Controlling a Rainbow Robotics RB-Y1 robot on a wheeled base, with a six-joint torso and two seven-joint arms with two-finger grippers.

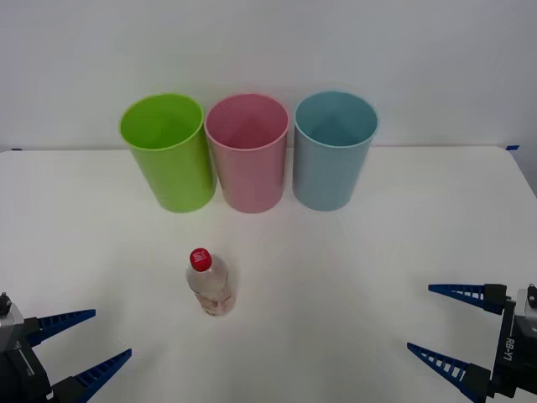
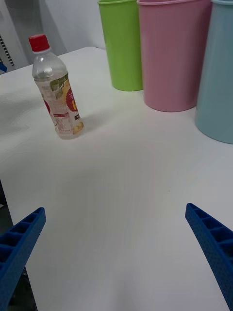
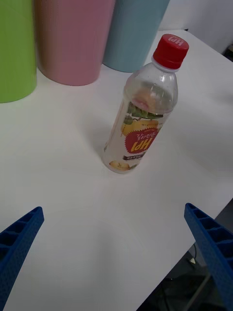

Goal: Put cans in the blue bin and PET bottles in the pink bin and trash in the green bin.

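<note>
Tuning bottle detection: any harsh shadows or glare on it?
Front view: the PET bottle stands under soft, even light with hardly any shadow on the table. Left wrist view: small highlights on the clear plastic, label readable. Right wrist view: faint shadow towards the pink bin.

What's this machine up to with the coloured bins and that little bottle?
It's sorting rubbish, but nothing is being handled yet. A small clear bottle with a red cap stands upright on the white table, in front of a row of three bins: green bin, pink bin and blue bin. The left claw and right claw both wait open at the near edge, gripping nothing. The bottle belongs in the pink bin.
</note>
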